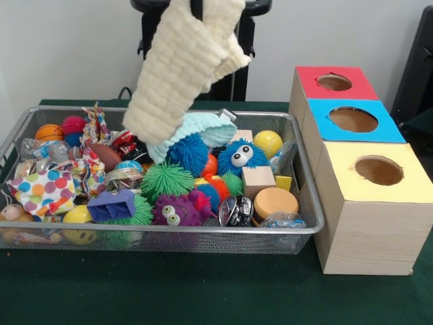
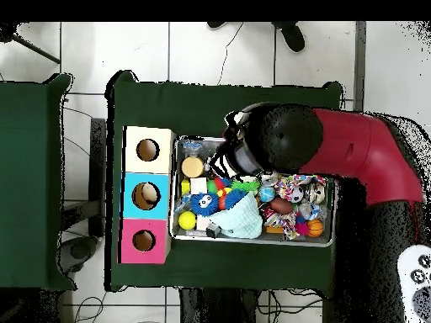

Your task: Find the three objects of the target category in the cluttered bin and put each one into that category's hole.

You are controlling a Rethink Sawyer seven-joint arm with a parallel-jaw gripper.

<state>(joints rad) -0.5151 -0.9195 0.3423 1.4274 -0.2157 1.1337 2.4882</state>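
A cream waffle-knit cloth (image 1: 179, 71) hangs in the air above the front half of the wire bin (image 1: 169, 230), its lower end just over the toys. It hangs from my gripper (image 1: 197, 7) at the top edge, which is shut on its upper end and mostly covered by the folds. A light blue cloth (image 1: 203, 128) lies in the bin further back. A polka-dot cloth (image 1: 44, 191) lies at the bin's left. In the overhead view my arm (image 2: 290, 139) covers the gripper and the cream cloth.
Three wooden boxes with round holes stand right of the bin: red top (image 1: 336, 82), blue top (image 1: 353, 120), yellow top (image 1: 379, 170). The bin holds spiky balls (image 1: 166, 180), a blue fuzzy toy with eyes (image 1: 241, 156), a yellow ball (image 1: 268, 142), a wooden cube (image 1: 258, 180) and an orange disc (image 1: 275, 202).
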